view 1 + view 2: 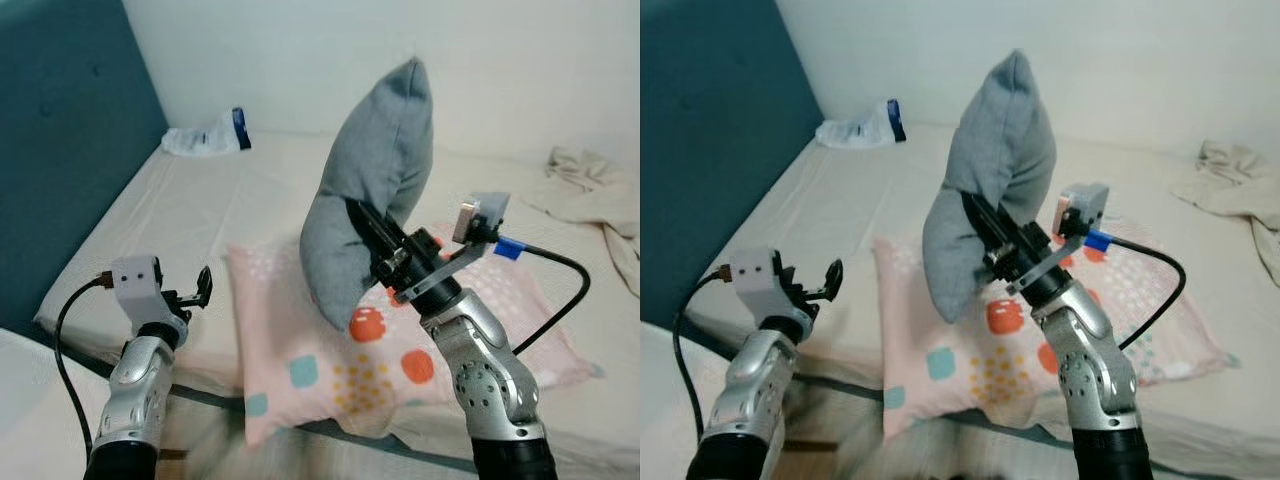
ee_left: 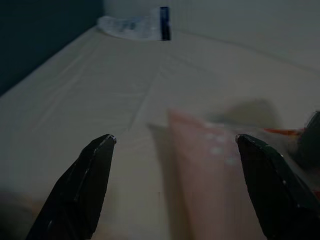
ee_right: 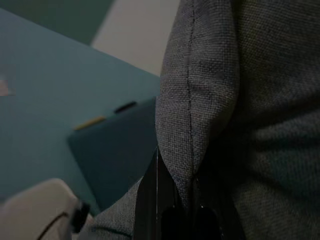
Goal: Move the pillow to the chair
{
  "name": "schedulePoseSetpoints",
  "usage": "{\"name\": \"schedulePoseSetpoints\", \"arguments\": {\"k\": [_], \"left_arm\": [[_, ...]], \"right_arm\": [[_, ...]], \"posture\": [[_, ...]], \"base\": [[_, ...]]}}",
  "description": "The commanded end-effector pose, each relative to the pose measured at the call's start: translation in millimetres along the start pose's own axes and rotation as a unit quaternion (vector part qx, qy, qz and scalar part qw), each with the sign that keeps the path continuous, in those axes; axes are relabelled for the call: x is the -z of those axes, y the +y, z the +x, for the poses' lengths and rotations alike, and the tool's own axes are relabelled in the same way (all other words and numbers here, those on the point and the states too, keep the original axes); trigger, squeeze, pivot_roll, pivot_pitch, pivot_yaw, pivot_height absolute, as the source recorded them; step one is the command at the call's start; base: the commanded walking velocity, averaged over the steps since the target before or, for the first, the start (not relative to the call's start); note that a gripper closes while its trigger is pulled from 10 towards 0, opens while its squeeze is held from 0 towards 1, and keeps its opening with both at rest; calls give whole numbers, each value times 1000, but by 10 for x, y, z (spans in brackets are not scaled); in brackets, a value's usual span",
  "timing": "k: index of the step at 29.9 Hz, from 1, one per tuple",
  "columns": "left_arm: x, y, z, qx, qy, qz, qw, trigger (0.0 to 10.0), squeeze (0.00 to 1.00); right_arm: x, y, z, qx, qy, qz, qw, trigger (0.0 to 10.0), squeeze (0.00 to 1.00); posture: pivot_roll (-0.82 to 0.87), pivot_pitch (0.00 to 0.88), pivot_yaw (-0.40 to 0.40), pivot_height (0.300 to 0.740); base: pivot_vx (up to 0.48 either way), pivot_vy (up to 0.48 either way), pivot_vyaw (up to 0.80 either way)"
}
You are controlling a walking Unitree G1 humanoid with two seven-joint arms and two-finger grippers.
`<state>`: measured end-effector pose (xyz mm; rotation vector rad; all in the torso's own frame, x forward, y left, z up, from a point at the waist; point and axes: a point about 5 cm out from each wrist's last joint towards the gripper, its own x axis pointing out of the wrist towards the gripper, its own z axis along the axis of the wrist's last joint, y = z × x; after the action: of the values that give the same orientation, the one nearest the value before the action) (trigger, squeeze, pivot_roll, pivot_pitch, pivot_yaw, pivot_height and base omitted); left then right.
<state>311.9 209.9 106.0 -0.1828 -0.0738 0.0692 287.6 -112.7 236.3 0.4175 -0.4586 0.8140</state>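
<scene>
1. Right gripper (image 1: 362, 222) clamped on grey fabric pillow (image 1: 375, 180), lifted off the bed's (image 1: 190, 215) front edge, above pink dotted pillow (image 1: 400, 350).
2. Left gripper (image 1: 203, 286) open, idle.
3. Keep seam pinched; carry w/o swinging.

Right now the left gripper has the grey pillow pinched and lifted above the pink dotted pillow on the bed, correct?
Not quite: the right gripper is the one pinching the grey pillow, as the left eye view shows. The pillow is indeed lifted above the pink dotted pillow on the bed. The left gripper hangs open and holds nothing.
</scene>
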Motion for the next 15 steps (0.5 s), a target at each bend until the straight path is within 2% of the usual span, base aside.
{"name": "schedulePoseSetpoints", "arguments": {"k": [1,6,11,13,15], "left_arm": [[32,56,-19,-12,5,6,1000,10000,0],[22,38,-5,-10,3,8,1000,10000,0],[31,10,-6,-6,4,9,1000,10000,0],[39,-20,-8,1,4,11,1000,10000,0],[55,-72,-11,13,7,15,1000,10000,0]], "right_arm": [[-178,126,78,-41,-39,-6,998,0,0],[-319,151,127,-54,-62,-10,997,0,0],[-355,173,148,-64,-66,-6,996,0,0],[-296,192,146,-71,-56,2,996,0,0],[-125,231,126,-78,-29,19,996,0,0]], "posture": [[-25,143,17,740],[-26,135,13,740],[-26,132,13,740],[-25,128,13,740],[-24,125,12,740]], "base": [[0,0,781],[0,0,781],[0,0,781],[0,0,781],[0,0,781]]}}
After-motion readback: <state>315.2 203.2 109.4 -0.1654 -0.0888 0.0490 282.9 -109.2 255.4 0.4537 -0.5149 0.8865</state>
